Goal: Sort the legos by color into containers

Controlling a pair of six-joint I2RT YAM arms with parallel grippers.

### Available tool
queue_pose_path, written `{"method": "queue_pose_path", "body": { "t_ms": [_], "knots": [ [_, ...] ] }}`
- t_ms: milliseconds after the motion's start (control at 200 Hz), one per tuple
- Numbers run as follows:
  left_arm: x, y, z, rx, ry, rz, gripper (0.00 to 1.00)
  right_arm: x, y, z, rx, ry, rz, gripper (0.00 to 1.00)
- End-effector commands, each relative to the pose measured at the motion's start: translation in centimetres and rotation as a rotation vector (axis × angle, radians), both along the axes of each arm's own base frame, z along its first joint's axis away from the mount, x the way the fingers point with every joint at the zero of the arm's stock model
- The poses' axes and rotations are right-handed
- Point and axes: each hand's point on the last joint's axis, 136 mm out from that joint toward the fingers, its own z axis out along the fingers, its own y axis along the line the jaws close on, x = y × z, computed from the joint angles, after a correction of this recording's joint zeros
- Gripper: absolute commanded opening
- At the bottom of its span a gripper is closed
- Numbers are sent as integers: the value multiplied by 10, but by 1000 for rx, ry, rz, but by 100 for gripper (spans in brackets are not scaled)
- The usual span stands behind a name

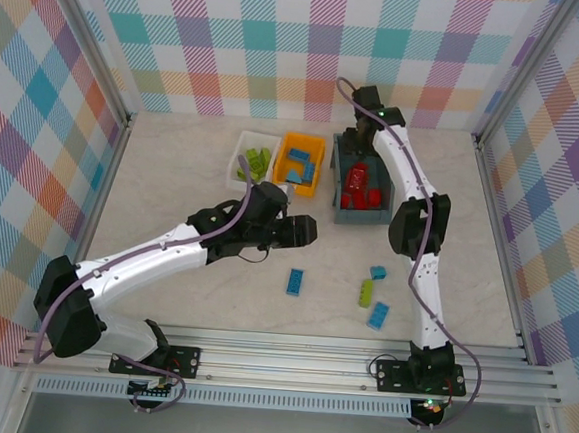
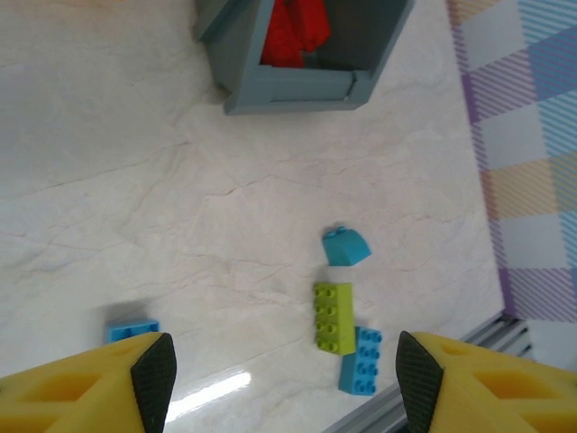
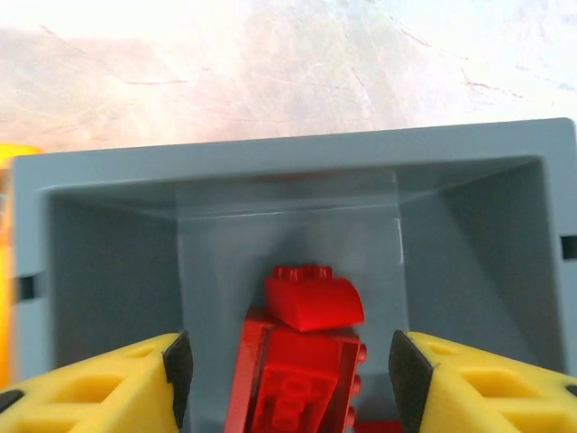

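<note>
In the dark grey plastic bin [image 3: 108, 253], red studded bricks [image 3: 306, 361] are piled; the right end effector [image 3: 290, 365] and left end effector [image 2: 279, 370] are spread wide, empty. Three blue bricks [image 1: 294, 281] and one lime-green brick [image 1: 366, 293] are left on the tabletop [image 1: 486, 272].

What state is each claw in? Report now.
Left claw: open, empty.
Right claw: open, holding nothing, above the red legos in the grey bin.
</note>
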Motion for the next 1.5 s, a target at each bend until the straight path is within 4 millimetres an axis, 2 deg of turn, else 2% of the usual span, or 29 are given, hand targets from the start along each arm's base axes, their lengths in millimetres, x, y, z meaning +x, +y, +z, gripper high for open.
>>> {"method": "queue_pose_path", "body": {
  "t_ms": [0,50,75,160,255,395,480,570,660,790,890,1005,1240,1385,1435,1495],
  "knots": [
    [-11,10,-18,126,24,-8,69,-31,18,110,50,-181,57,61],
    [-16,13,-31,173,37,-10,70,-45,19,127,65,-206,59,61],
    [-18,15,-38,196,44,-14,70,-56,19,139,80,-228,63,61],
    [-27,14,-56,256,58,-35,71,-98,20,159,118,-264,84,61],
    [-37,0,-69,269,71,-73,72,-156,15,159,167,-244,92,62],
    [-52,-46,-68,259,52,-152,72,-242,-8,143,254,-173,64,62],
    [-60,-77,-77,298,49,-198,72,-292,-24,131,330,-128,37,64],
    [-67,-109,-92,347,49,-237,72,-331,-34,124,393,-87,20,68],
    [-71,-136,-106,406,35,-252,72,-360,-43,131,457,-99,12,72],
    [-67,-161,-130,474,39,-257,73,-385,-57,148,503,-144,-9,75],
    [-57,-167,-145,538,28,-239,73,-397,-68,162,515,-195,-26,76],
    [-49,-167,-162,606,19,-225,72,-405,-73,167,519,-206,-36,75],
    [-41,-167,-184,633,19,-217,52,-406,-73,164,528,-199,-40,73],
    [-32,-166,-178,622,-13,-198,27,-403,-71,164,523,-196,-36,72],
    [-29,-166,-168,611,-34,-189,21,-402,-70,164,524,-194,-32,72],
    [-26,-162,-153,599,-57,-175,18,-401,-68,164,521,-190,-18,72]
  ]
}}
